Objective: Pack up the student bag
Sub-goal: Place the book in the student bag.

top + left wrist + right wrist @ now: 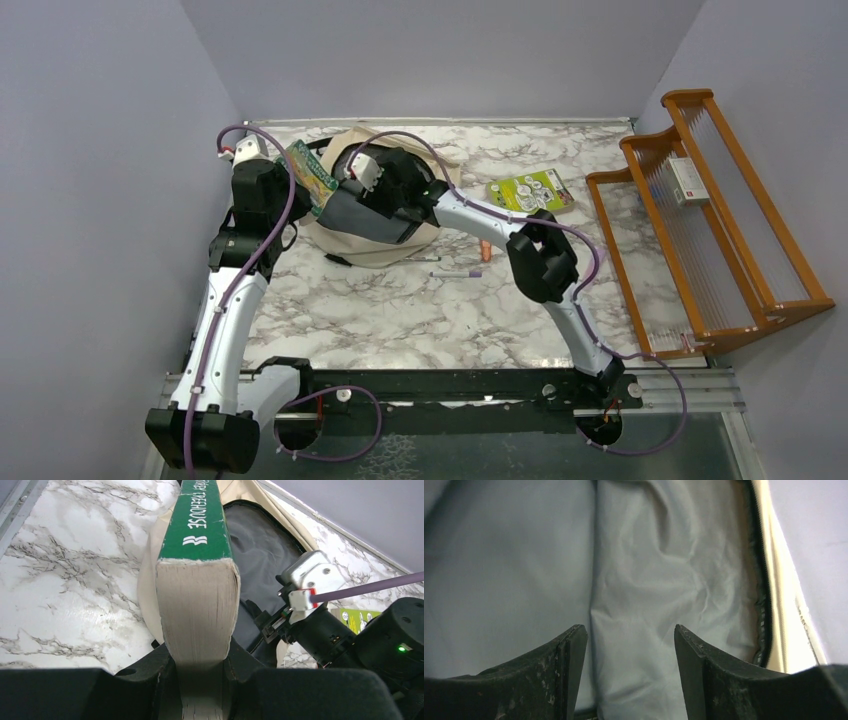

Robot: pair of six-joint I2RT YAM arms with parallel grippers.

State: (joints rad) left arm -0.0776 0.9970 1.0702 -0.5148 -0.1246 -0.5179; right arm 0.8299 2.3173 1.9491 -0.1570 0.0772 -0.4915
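Left gripper (200,680) clamps the thick green-spined paperback (197,595), ready to load the cream fabric backpack (372,252) once the right gripper (630,650), jaws wide and empty inside, clears out

On the green spine of the book (196,535) clamped in your left claw (200,660), one word runs toward the claw, ending "REEHOUSE". Its first letter is unclear. A small white wave logo sits just nearer the claw.

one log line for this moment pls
left gripper: shut on green book | right gripper: open inside student bag | booklet: outside bag
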